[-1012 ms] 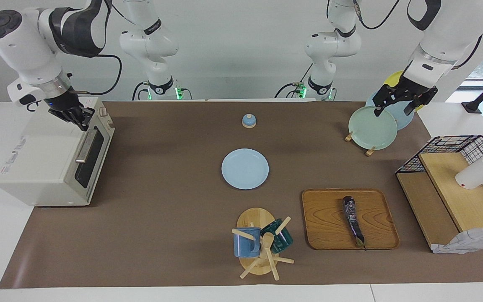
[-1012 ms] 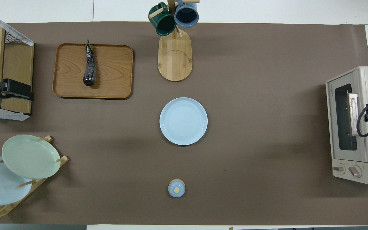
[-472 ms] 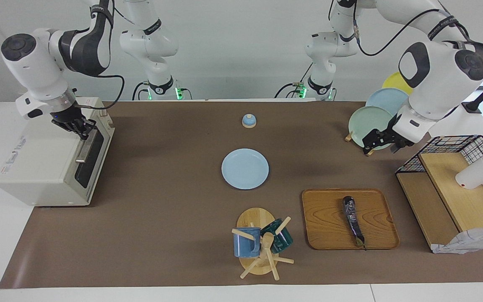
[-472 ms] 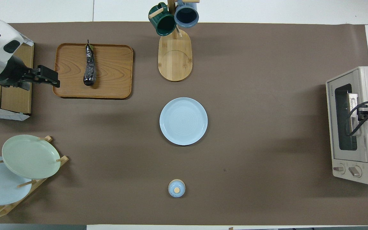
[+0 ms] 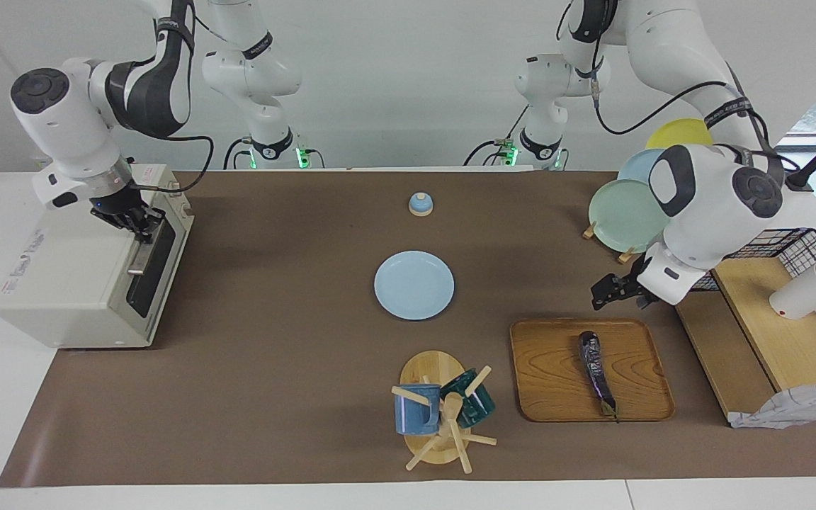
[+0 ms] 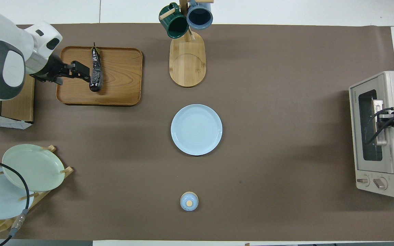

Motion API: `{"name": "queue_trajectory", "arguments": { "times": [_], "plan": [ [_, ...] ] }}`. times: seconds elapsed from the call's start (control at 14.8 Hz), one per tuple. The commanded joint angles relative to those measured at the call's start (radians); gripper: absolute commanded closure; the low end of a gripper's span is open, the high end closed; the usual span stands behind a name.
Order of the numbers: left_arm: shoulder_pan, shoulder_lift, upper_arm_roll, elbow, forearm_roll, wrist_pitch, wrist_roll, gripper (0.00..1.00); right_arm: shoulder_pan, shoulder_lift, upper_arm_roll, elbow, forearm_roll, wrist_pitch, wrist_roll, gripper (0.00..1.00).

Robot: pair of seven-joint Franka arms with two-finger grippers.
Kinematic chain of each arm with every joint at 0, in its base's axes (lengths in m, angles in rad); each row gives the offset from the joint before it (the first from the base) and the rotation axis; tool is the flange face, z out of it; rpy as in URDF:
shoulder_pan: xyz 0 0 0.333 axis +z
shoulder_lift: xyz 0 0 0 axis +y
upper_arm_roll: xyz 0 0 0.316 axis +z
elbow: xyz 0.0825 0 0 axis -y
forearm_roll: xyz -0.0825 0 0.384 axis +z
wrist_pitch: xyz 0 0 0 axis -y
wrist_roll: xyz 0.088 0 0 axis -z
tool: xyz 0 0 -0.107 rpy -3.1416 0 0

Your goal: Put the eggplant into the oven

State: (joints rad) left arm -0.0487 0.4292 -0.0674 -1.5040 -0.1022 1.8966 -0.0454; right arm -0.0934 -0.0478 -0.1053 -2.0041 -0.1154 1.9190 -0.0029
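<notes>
Approach step: open left end effector (image 5: 603,292) nears glossy dark-purple eggplant (image 5: 596,372); shut right end effector (image 5: 140,225) at off-white oven's (image 5: 82,283) handle; next, door must drop.

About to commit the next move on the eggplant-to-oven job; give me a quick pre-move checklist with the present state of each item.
1. Slim dark purple eggplant lying free on the wooden tray: ok.
2. Left gripper open: ok.
3. Left gripper down at the eggplant: not ok; it hangs above the tray's edge nearest the robots.
4. Off-white toaster oven door open: not ok, the dark glass door is closed.
5. Right gripper shut at the oven's metal bar handle: ok; actual grip on the bar: cannot tell.
</notes>
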Motion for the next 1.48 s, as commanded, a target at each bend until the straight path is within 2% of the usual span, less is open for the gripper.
{"name": "queue_trajectory", "arguments": {
  "times": [0.0, 0.2, 0.4, 0.54, 0.67, 0.88, 1.42],
  "plan": [
    [-0.046, 0.132, 0.012, 0.112, -0.010, 0.033, -0.011, 0.00, -0.002, -0.009, 0.009, -0.036, -0.013, 0.038, 0.020, 1.00],
    [-0.046, 0.189, 0.012, 0.126, 0.007, 0.094, -0.008, 0.00, -0.002, -0.009, 0.009, -0.051, -0.007, 0.051, 0.027, 1.00],
    [-0.042, 0.197, 0.008, 0.120, 0.133, 0.127, -0.004, 0.00, 0.003, -0.009, 0.010, -0.077, 0.002, 0.078, 0.050, 1.00],
    [-0.048, 0.197, 0.008, 0.098, 0.134, 0.168, -0.005, 0.00, 0.006, -0.009, 0.013, -0.103, 0.003, 0.116, 0.069, 1.00],
    [-0.048, 0.188, 0.008, 0.033, 0.127, 0.226, -0.005, 0.00, 0.020, -0.007, 0.016, -0.117, 0.003, 0.149, 0.087, 1.00],
    [-0.050, 0.171, 0.008, -0.018, 0.127, 0.233, -0.005, 0.00, 0.055, 0.011, 0.016, -0.124, 0.007, 0.172, 0.139, 1.00],
    [-0.050, 0.164, 0.008, -0.021, 0.093, 0.226, -0.005, 0.00, 0.086, 0.066, 0.018, -0.183, 0.008, 0.330, 0.162, 1.00]
  ]
}}
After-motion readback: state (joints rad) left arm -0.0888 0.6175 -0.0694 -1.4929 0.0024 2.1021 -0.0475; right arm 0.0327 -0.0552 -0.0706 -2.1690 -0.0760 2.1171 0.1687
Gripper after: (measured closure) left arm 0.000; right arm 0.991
